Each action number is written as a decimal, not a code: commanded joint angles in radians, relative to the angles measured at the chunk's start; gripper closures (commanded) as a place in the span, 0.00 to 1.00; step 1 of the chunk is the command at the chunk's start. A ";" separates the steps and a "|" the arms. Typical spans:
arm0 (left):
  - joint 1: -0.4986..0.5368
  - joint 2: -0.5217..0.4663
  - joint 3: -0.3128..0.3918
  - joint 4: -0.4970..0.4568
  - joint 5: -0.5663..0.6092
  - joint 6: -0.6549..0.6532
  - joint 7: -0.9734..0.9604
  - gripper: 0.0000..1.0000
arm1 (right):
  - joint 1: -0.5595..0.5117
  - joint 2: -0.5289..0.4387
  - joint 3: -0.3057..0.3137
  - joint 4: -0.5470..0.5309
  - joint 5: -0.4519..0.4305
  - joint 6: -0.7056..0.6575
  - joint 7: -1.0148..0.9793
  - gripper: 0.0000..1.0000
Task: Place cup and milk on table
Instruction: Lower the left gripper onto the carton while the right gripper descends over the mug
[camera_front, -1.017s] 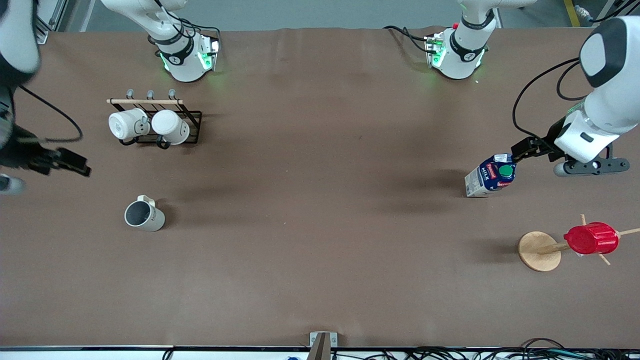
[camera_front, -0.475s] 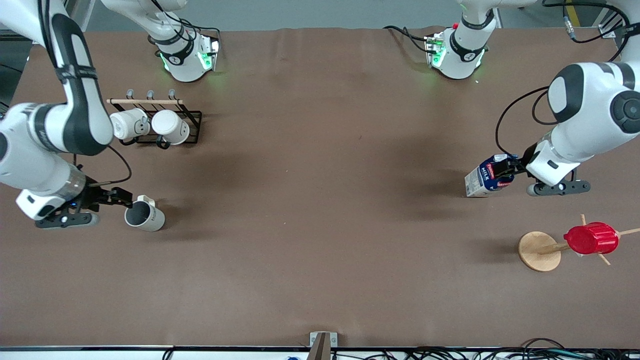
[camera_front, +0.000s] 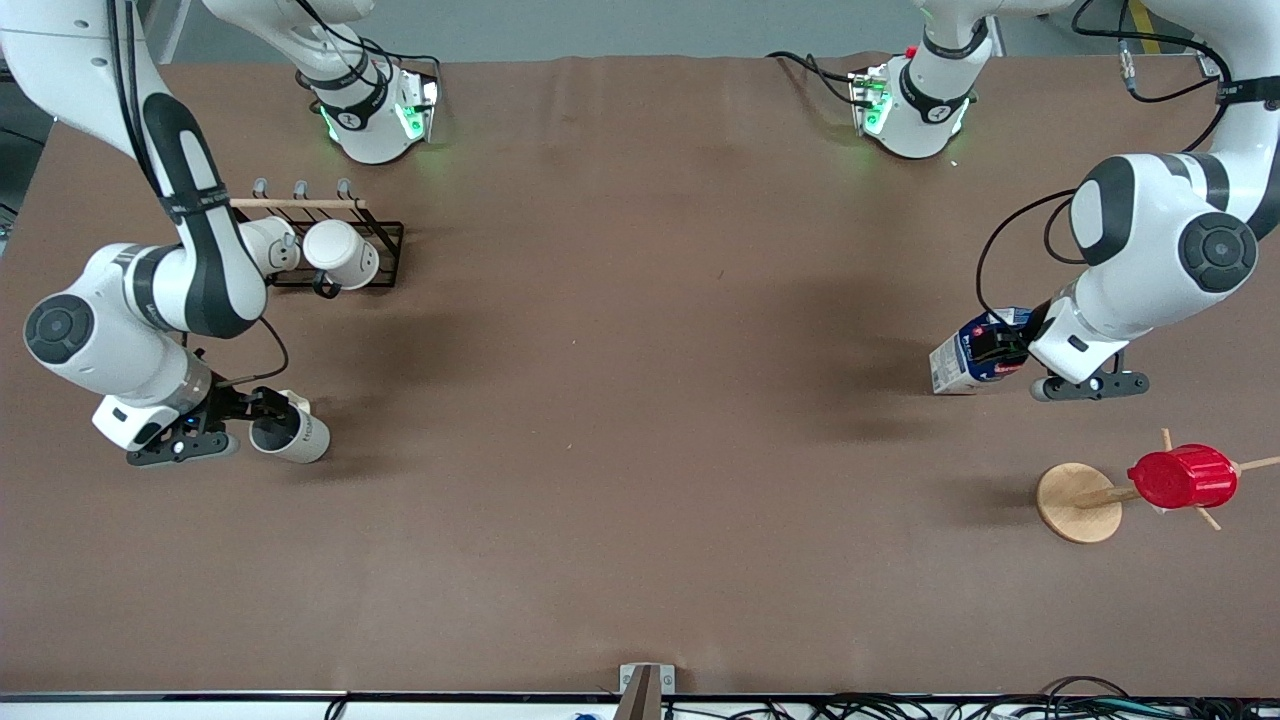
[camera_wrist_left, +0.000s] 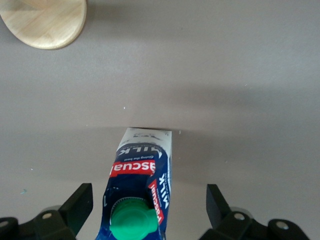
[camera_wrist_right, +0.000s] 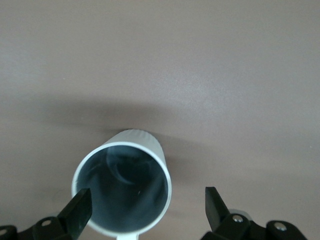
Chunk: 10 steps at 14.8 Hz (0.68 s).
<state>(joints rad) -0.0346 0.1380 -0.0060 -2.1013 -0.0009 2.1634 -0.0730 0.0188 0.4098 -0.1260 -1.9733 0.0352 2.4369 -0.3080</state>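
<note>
While both grippers stand spread, the right gripper (camera_front: 262, 405) straddles the apparently empty cup (camera_front: 290, 437) near the mug rack (camera_front: 385, 255); the left gripper (camera_front: 1003, 345) flanks the capped milk (camera_front: 962, 360), well apart, on the table (camera_front: 640, 400).

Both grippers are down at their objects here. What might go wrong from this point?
1. In the left wrist view the milk sits off-centre between the open left gripper's fingers, near one of them; closing may push or tip the tall carton.
2. One finger of the open right gripper overlaps the cup's rim; descending could strike it.
3. The cup's handle lies near that gripper and may snag.
</note>
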 joint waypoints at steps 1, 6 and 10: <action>0.004 -0.028 -0.002 -0.045 0.047 0.016 -0.005 0.00 | -0.016 0.010 0.002 -0.018 -0.012 0.039 -0.020 0.01; 0.010 -0.038 -0.002 -0.054 0.048 0.016 -0.007 0.02 | -0.010 0.030 0.002 -0.065 -0.012 0.111 -0.020 0.19; 0.012 -0.046 -0.002 -0.054 0.048 0.016 -0.007 0.10 | -0.010 0.030 0.002 -0.067 -0.011 0.119 -0.011 0.97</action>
<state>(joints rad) -0.0281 0.1287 -0.0055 -2.1244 0.0261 2.1658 -0.0732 0.0150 0.4569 -0.1295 -2.0277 0.0351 2.5465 -0.3220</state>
